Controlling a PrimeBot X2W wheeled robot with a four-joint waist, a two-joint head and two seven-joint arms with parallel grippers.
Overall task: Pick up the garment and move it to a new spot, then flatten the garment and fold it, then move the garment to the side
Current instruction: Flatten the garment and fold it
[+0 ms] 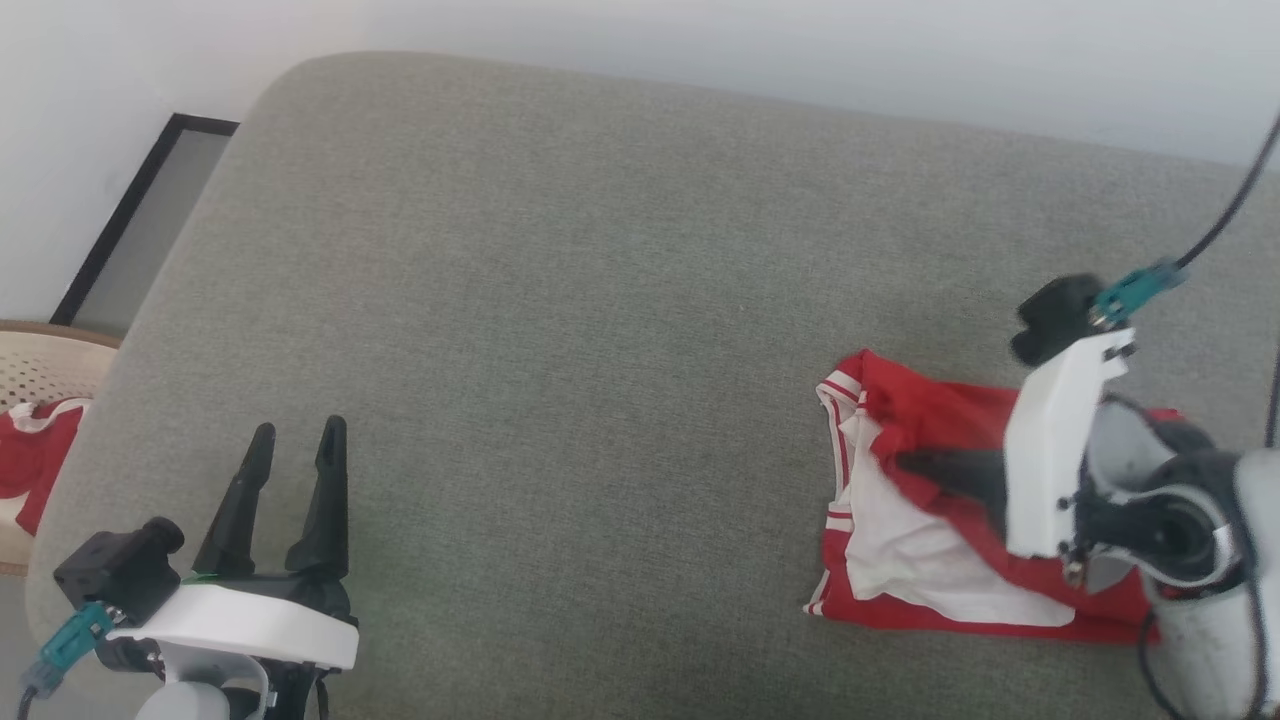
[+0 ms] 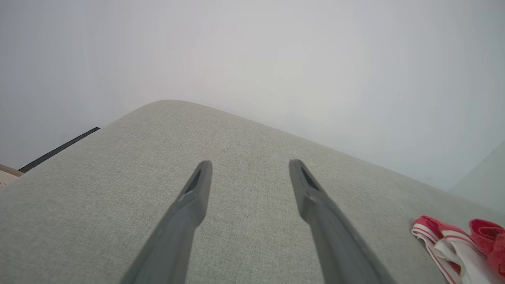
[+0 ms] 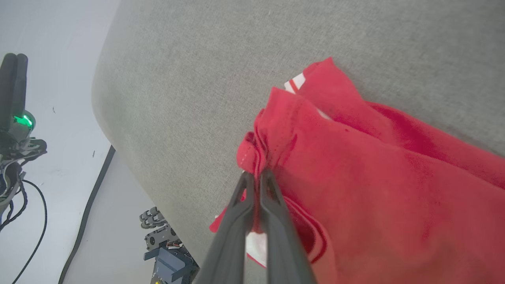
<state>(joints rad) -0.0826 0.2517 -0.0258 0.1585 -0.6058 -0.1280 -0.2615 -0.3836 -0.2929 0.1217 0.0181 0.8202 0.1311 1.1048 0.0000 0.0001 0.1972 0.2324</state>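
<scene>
A grey cushion (image 1: 560,300) stretches out in front of the robot. One garment (image 1: 940,560), red with white panels and striped trim, lies crumpled at its near right. In the head view the right gripper (image 1: 905,463) reaches left across the garment, though its white wrist block hides much of the contact. The right wrist view makes it plain: the two fingers are pressed together on a bunched red fold toward the garment's left side, pinching it. The left gripper (image 1: 300,440) stands at the near left, well apart from the garment. Its wrist view shows both fingers spread wide over bare cushion with nothing between them, and the garment's striped edge shows at the right of that view. The head view adds things off the cushion's left end: one pale basket (image 1: 40,360) with one red cloth (image 1: 35,450) in it, and a strip of grey floor edged by black skirting at the foot of the wall. That makes two grippers, one garment on the cushion, one basket and one cloth.
</scene>
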